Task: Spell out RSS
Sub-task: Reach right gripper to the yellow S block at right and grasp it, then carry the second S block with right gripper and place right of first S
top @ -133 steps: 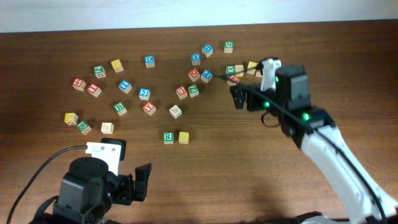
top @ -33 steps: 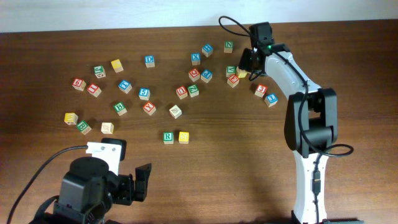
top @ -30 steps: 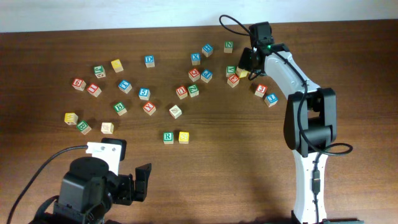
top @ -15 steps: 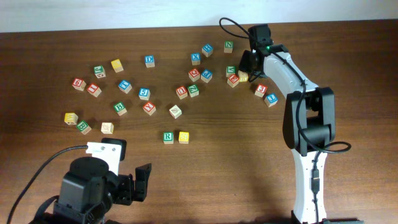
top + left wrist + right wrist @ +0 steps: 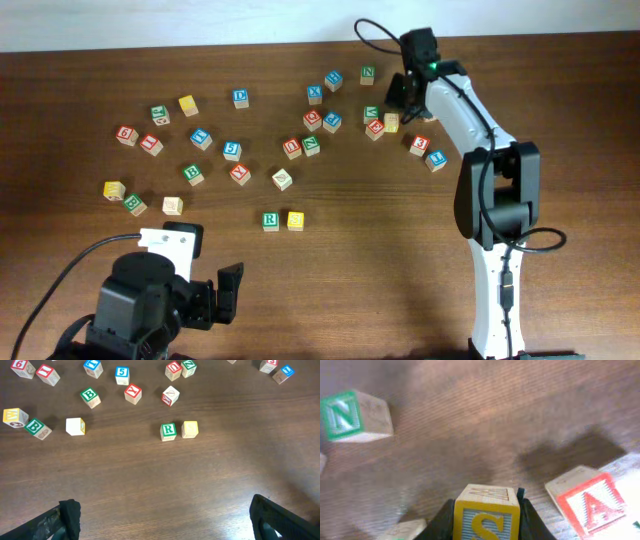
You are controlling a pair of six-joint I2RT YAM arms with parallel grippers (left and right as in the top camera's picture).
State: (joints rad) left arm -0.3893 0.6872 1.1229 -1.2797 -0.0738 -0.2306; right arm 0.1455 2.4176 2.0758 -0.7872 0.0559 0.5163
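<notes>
The cube with a green R (image 5: 270, 220) (image 5: 168, 430) lies near the table's middle. A yellow-faced cube (image 5: 295, 219) (image 5: 190, 429) sits just to its right. My right gripper (image 5: 400, 97) (image 5: 486, 505) hangs over the cube cluster at the back right. It is nearly shut, close by a yellow S cube (image 5: 485, 522). In the overhead view that cube shows just in front of the gripper. My left gripper (image 5: 215, 298) (image 5: 167, 520) stays wide open at the front left, with only bare wood between its fingers.
Many other letter cubes are scattered over the back half. A green N cube (image 5: 368, 74) (image 5: 342, 415) and a red A cube (image 5: 590, 505) lie close to the right gripper. A green B cube (image 5: 193, 174) (image 5: 90, 396) sits left of centre.
The right gripper's fingers have nearly closed by the S cube, and the gripper has moved well across the table and down toward it. The left arm and the R pair have not moved.
</notes>
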